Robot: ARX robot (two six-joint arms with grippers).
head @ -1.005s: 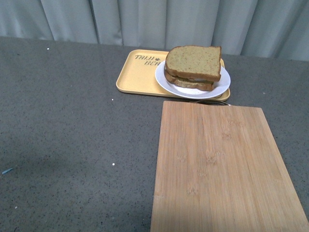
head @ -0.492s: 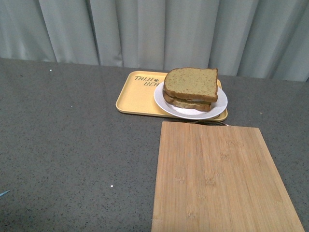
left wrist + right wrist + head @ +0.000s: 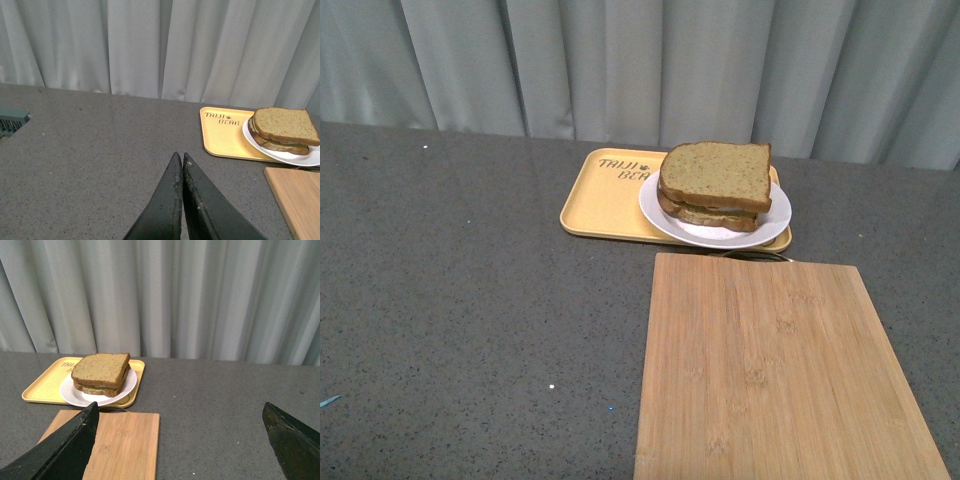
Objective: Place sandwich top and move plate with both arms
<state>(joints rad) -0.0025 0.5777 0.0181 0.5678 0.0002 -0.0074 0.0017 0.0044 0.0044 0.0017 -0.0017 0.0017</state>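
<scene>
A grey speckled counter fills most of the front view, with pale grey curtains hanging along its far edge. The landmark here is a yellow rectangular tray lying flat on the counter, with dark lettering printed near its far edge.

A large bamboo cutting board lies on the counter just in front of the tray, on the near side, offset toward the tray's right end.

A small round white plate rests on the right half of the tray, its rim reaching slightly past the tray's right and near edges. On the plate sits a stacked sandwich. The sandwich top, a brown speckled wholegrain slice with a darker crust, lies flat on the stack, with a lower bread slice showing beneath it and something pale between the two.

Neither arm appears in the front view. In the left wrist view, the left hand is pressed fully closed with its fingers touching and grips nothing; it sits above bare counter, well apart from the tray. In the right wrist view, the right hand is spread wide with nothing between its fingers, above the counter on the near side of the tray.
</scene>
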